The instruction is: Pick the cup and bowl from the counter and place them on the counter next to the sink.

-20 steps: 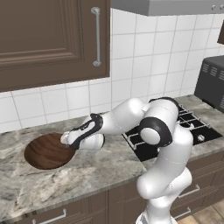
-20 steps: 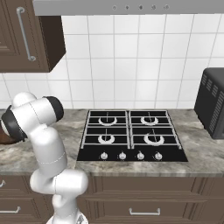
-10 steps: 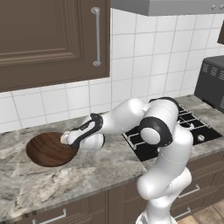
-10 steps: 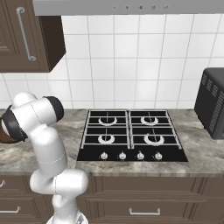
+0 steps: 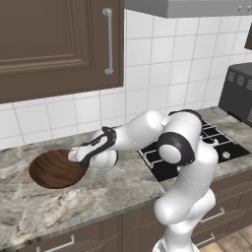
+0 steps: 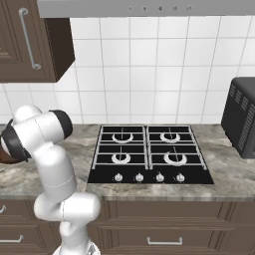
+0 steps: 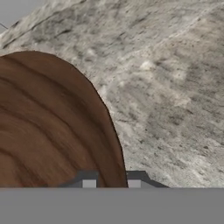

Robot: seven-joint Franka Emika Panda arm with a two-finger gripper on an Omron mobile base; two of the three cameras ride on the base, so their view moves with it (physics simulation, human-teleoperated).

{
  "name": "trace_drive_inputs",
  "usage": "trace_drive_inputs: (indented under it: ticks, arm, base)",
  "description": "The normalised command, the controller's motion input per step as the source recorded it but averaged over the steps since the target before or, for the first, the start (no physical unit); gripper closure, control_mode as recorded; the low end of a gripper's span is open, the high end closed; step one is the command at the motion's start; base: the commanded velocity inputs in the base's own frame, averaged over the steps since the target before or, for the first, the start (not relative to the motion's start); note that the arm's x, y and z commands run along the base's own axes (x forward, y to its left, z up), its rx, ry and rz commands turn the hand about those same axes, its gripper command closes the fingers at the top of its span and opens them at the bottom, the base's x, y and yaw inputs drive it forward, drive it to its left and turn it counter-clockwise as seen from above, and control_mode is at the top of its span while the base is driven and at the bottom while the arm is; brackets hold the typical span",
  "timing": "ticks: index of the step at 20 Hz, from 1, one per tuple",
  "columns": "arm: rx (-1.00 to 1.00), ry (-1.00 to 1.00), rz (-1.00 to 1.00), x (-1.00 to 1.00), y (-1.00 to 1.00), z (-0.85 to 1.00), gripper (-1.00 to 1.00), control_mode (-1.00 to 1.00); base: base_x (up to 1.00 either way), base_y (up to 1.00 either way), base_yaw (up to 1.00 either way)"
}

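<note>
We have the fingers (image 7: 111, 181) clenched on the bowl (image 5: 55, 169) rim at its 3 o'clock edge; the bowl sits on the counter (image 5: 118, 192), its body stretching toward 9 o'clock from our grip.

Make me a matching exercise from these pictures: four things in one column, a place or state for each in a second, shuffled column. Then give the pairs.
Things:
1. bowl
2. gripper
3. gas stovetop
4. upper cabinet

Places or states:
A. black, set into the counter to the right of the arm
B. closed on the rim of a wooden dish
C. dark brown wood, lying on the counter at the left
D. on the wall above the counter, with a silver bar handle

Pairs: 1-C, 2-B, 3-A, 4-D
</note>
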Motion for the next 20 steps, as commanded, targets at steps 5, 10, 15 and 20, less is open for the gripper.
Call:
trace_drive_inputs:
  ticks: [5,10,15,20]
  arm:
    - [0.01,0.04,-0.04,-0.01,-0.37,0.02,1.0,-1.0]
    - [0.06,0.01,-0.03,-0.17,-0.39,0.14,1.0,-1.0]
    - [0.13,0.03,-0.07,-0.25,-0.5,0.19,1.0,-1.0]
    - [0.17,0.05,-0.11,-0.16,-0.58,0.11,1.0,-1.0]
  base:
    - [0.0,0.0,0.0]
    - [0.0,0.0,0.0]
    - [0.0,0.0,0.0]
    - [0.0,0.0,0.0]
